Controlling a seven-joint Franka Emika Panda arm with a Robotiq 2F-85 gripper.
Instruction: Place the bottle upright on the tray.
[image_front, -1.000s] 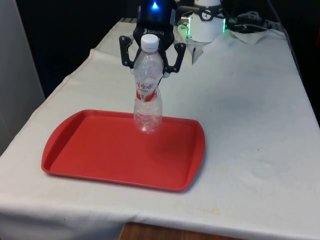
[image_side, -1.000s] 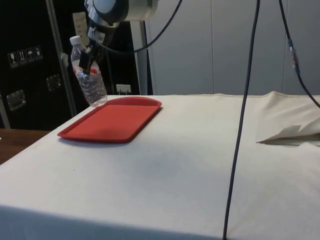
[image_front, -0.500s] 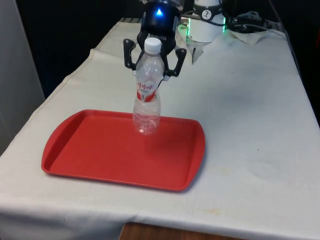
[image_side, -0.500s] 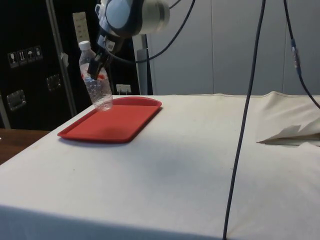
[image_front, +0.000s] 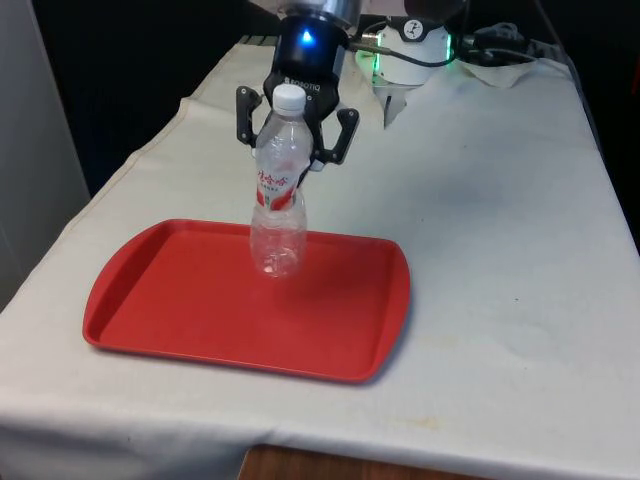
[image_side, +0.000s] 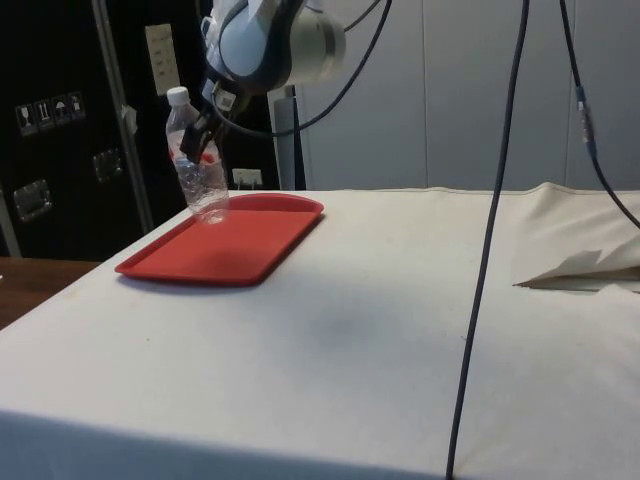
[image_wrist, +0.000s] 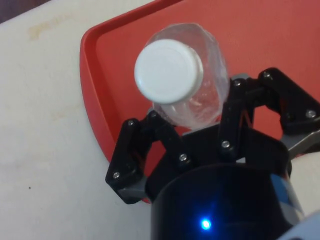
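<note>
A clear plastic bottle (image_front: 279, 205) with a white cap and a red label hangs nearly upright, leaning slightly. My gripper (image_front: 293, 160) is shut on its upper body just below the neck. Its base sits low over the far middle of the red tray (image_front: 200, 320); I cannot tell whether it touches. In the side view the bottle (image_side: 198, 165) stands over the tray's (image_side: 230, 250) far end, with the gripper (image_side: 207, 135) beside its label. From the wrist, the cap (image_wrist: 169, 70) shows from above, over the tray (image_wrist: 280, 30), with black fingers (image_wrist: 235, 115) either side of the bottle.
White cloth covers the table (image_front: 500, 250) around the tray. Crumpled white material (image_front: 510, 60) lies at the far end on the front view's right. A black cable (image_side: 485, 250) hangs across the side view, and a cloth fold (image_side: 585, 268) rises behind it.
The gripper has carried the bottle a little towards the front view's left and slightly lower over the tray. It stays gripped the same way.
</note>
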